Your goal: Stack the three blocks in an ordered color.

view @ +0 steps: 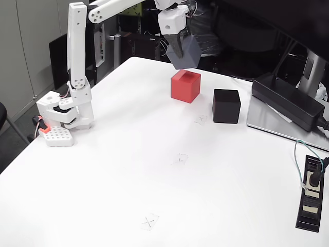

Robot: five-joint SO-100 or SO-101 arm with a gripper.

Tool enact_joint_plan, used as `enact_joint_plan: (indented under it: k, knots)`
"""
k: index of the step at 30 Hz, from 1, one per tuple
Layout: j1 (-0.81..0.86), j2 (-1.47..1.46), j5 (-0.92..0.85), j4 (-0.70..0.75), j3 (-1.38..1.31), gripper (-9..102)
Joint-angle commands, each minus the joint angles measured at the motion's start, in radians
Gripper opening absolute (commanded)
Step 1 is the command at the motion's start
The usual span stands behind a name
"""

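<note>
- A small pencilled cross (149, 221) is sitting nearest the camera on the white table (103, 175), with a second cross (179, 158) lying further up the surface and a third (200, 119) just beside the black block.
- At the right edge, a black socket strip (311, 193) is lying set into the table, with a plug and a green-and-white cable (303, 154) running out of it.
- On the left, the arm's white base (69, 110) is standing on the table, with a small white perforated piece (56, 136) sitting against its front.
- The black block (226, 105) is resting flat on the table, right of the red block and a little apart from it.
- To the right of it, a long black power brick (288, 100) is lying on a grey sheet (280, 126).
- The red block (185, 85) is sitting upright on the table, further back than the black one.
- The gripper (178, 51) is pointing down from above, with its fingers clamped on the bluish grey block (187, 54).
- That grey block is hanging tilted in the air, above the red block's far edge and not touching it.
</note>
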Motion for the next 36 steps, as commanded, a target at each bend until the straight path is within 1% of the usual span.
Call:
enact_joint_plan:
  k: [1,9,18,21,29,32,36]
  knots:
    - [0.006,0.005,-0.015,0.002,0.009,8]
    - [0.012,-0.095,-0.011,0.0,0.008,8]
    - [0.006,-0.109,-0.008,0.0,0.008,10]
    - [0.006,-0.11,-0.008,0.0,0.008,16]
    - [0.006,-0.109,-0.008,-0.002,0.006,37]
    - [0.005,-0.107,-0.008,-0.002,0.006,42]
    - [0.005,-0.107,-0.008,-0.002,0.006,45]
